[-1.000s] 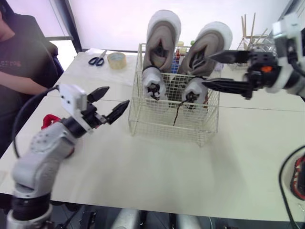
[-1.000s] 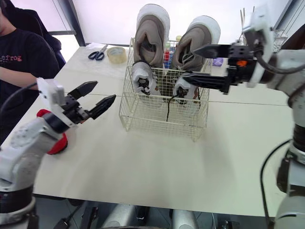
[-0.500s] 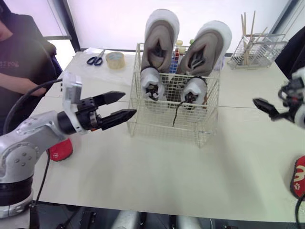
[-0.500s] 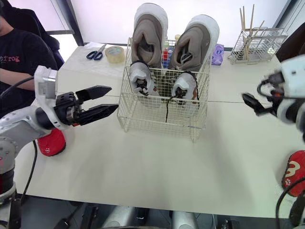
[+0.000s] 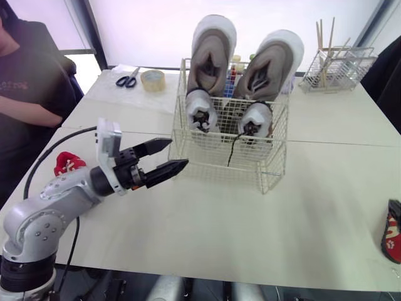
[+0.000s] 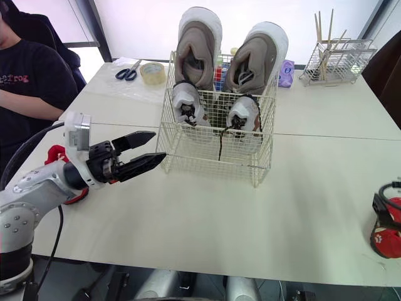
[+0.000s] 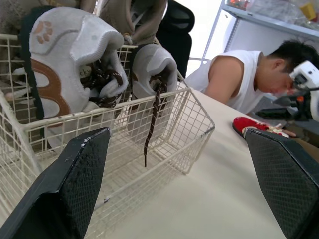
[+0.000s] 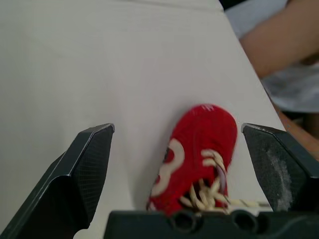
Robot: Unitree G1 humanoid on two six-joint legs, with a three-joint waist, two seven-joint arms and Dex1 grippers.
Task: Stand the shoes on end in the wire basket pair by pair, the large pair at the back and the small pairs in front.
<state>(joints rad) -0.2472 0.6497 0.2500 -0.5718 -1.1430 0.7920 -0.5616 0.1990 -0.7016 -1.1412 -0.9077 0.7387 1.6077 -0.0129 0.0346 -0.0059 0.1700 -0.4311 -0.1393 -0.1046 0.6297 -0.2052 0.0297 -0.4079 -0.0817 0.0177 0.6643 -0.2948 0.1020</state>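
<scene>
Shoes [image 6: 199,44]: standing on end in the basket [image 5: 213,164], big pair [image 5: 270,63] at the back, grey pair [image 5: 200,110] just in front of them. Leaving open room between the grey pair and the basket's front wall.

Lying out on the table [image 5: 250,232]: one red shoe [image 5: 66,162] near the left edge beside the left arm, the other red shoe [image 8: 199,149] right at the right edge.

Parking the left gripper [image 5: 178,153] right up at the basket's front-left corner, jaws gaping on nothing; can't tell if touching the wire. Straddling the right-edge red shoe with the right gripper [image 8: 177,127], jaws spread wide, gap on both sides.

Leaving loads of bare table in front of the basket. Crowding the far edge: scissors [image 5: 128,78], tape [image 5: 153,79], stick rack [image 5: 338,63]. Sharing the left side with a seated person [image 5: 25,81].
</scene>
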